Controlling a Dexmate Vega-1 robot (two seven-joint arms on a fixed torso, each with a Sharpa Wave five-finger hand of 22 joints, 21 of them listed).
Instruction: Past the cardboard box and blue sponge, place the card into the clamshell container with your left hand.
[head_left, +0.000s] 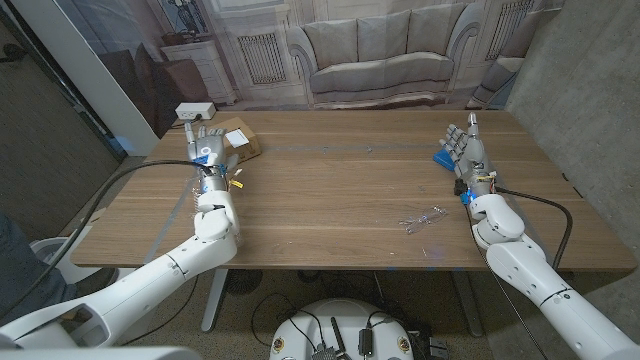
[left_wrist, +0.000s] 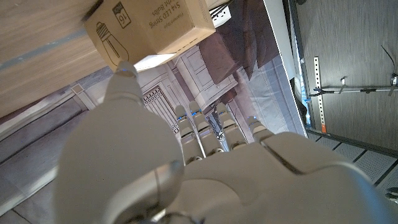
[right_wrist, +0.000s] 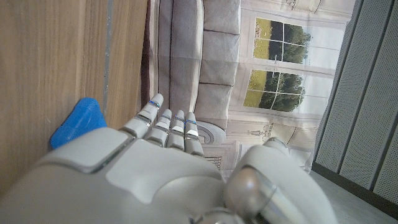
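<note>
White hands up on either side of the wooden worktop (head_left: 330, 190).
My left hand (head_left: 207, 148) stands with fingers apart, holding nothing, just before the cardboard box (head_left: 238, 137); my right hand (head_left: 466, 146) is likewise spread and empty beside the blue sponge (head_left: 443, 157). Clear clamshell container (head_left: 423, 218) lies near my right forearm; I cannot make out the card.

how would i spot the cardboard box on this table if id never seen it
Look to the wooden table's far corner on the robot's left, just beyond the raised left hand. The cardboard box lies there, tan, with a light-bulb drawing printed on its side.
</note>
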